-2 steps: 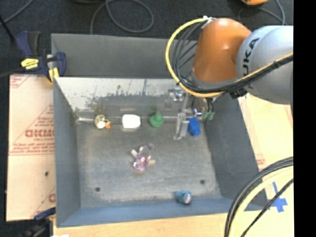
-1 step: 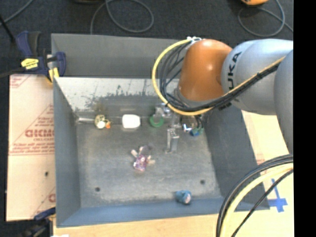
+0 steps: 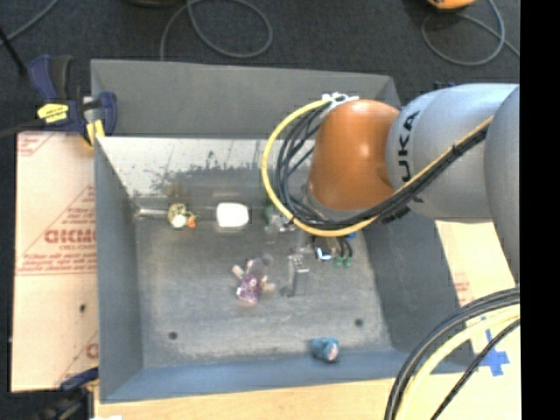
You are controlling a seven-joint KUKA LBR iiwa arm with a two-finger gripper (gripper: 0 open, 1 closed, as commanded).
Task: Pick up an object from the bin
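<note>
My gripper (image 3: 297,278) hangs below the orange wrist cover, low over the bin floor a little right of the middle. Just to its left lies a small purple and pink toy (image 3: 249,284), close beside the gripper but apart from it. The small green and blue bits at the gripper's right are the ends of its dark wires, partly hidden under the arm. Nothing shows held in the gripper.
A white block (image 3: 232,215) lies near the back wall, with a small yellow and white toy on a clear stick (image 3: 179,217) to its left. A blue ball (image 3: 325,349) rests against the front wall. The arm covers the bin's right rear part.
</note>
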